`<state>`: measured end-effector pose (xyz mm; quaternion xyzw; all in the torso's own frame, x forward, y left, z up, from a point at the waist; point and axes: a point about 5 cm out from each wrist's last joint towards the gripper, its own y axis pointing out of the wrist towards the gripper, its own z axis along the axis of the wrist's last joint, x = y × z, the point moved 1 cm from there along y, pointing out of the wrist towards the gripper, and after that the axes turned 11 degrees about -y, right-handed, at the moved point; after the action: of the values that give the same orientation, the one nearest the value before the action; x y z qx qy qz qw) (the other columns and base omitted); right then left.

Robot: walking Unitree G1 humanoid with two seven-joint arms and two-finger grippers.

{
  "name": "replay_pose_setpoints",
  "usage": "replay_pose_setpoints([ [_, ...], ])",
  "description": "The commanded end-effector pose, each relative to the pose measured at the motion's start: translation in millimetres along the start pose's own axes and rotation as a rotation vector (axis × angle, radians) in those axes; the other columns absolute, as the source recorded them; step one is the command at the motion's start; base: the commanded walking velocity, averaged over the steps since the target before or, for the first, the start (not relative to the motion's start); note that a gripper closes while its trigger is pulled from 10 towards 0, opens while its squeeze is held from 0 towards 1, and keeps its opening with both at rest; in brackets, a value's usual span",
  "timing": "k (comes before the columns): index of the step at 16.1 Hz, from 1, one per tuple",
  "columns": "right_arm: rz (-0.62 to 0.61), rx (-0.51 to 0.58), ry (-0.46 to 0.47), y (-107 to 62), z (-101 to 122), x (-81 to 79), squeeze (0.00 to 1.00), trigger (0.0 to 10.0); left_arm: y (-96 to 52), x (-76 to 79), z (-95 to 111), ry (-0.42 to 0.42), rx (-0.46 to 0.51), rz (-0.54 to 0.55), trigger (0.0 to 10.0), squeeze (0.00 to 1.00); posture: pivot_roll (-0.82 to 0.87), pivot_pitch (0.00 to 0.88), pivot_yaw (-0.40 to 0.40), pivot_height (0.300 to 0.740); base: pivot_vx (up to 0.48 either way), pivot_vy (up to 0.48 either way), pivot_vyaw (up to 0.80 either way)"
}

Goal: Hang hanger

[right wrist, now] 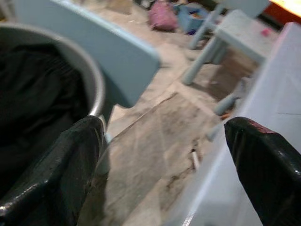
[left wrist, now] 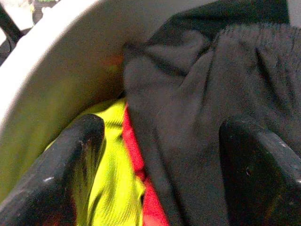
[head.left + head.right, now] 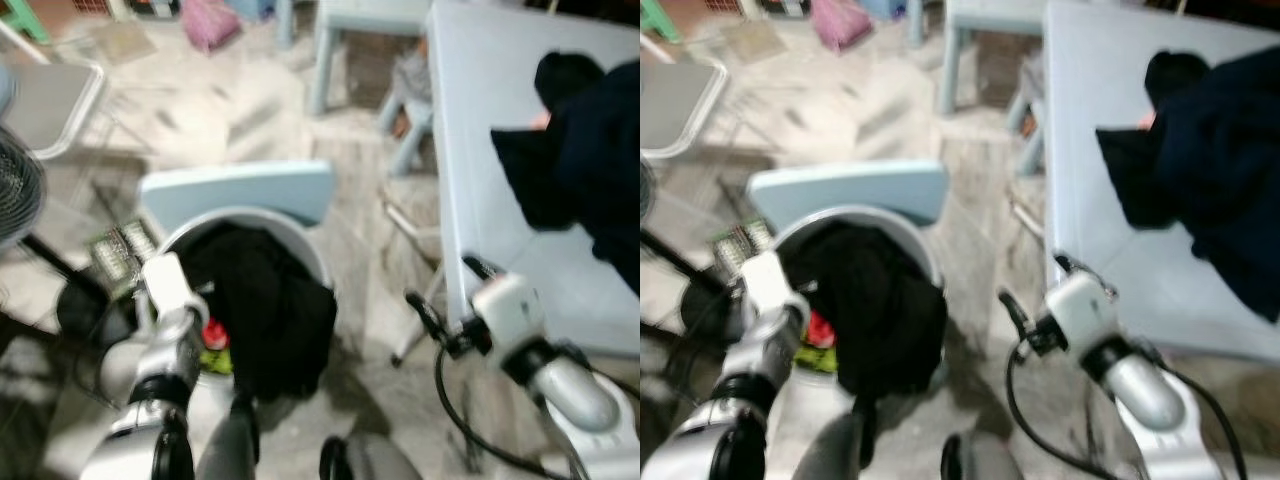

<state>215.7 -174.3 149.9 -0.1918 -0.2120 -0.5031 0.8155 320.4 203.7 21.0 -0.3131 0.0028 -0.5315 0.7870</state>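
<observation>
I see a worn, mottled stone floor (image 3: 250,110), pale with dark streaks. A pale blue counter (image 3: 480,150), smooth and flat, runs along my right; dark clothes (image 3: 585,150), soft and crumpled, lie heaped on it. Pale blue stools (image 3: 350,40) stand further back, with a pink bag (image 3: 208,22) on the floor near them. A fan (image 3: 15,185) with a wire grille sits at my far left.

Directly below me is a round white basket (image 3: 300,235) with a smooth, curved plastic wall, and a pale blue chair back (image 3: 235,195) just behind it. A black garment (image 3: 265,300) of matte woven cloth fills the basket and drapes over its rim. Beside it, against the wall, lie a neon yellow cloth (image 2: 110,174) of fine mesh texture and a red cloth (image 2: 150,207).

The left end effector (image 2: 160,169) is inside the basket, fingers apart, over the garment and the yellow cloth, gripping nothing. The right end effector (image 1: 164,165) hangs over the edge of the counter, fingers apart and empty.

I cannot make out a hanger.
</observation>
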Motion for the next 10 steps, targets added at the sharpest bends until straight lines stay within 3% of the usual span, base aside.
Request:
replay_pose_setpoints([
  [1, -0.007, -0.042, 0.008, -3.7, -6.2, 0.4, 0.0, 10.0, 0.3, 3.8, -1.7, 0.005, 0.0, -0.012, 10.0, 0.0, -0.22, 0.248, -0.109, 0.74, 0.0, 0.0, 0.0],
  [6, -0.025, -0.055, -0.004, -3.7, -6.7, 4.4, 0.0, 10.0, 5.7, 3.4, 10.8, -0.014, 0.008, -0.038, 10.0, 0.0, -0.23, 0.252, -0.103, 0.74, 0.0, 0.0, 0.0],
  [10, -0.005, -0.047, 0.015, 0.0, -4.4, 0.7, 0.0, 10.0, 7.1, 9.2, 12.1, 0.038, 0.017, -0.031, 10.0, 0.0, -0.21, 0.246, -0.096, 0.74, 0.0, 0.0, 0.0],
])
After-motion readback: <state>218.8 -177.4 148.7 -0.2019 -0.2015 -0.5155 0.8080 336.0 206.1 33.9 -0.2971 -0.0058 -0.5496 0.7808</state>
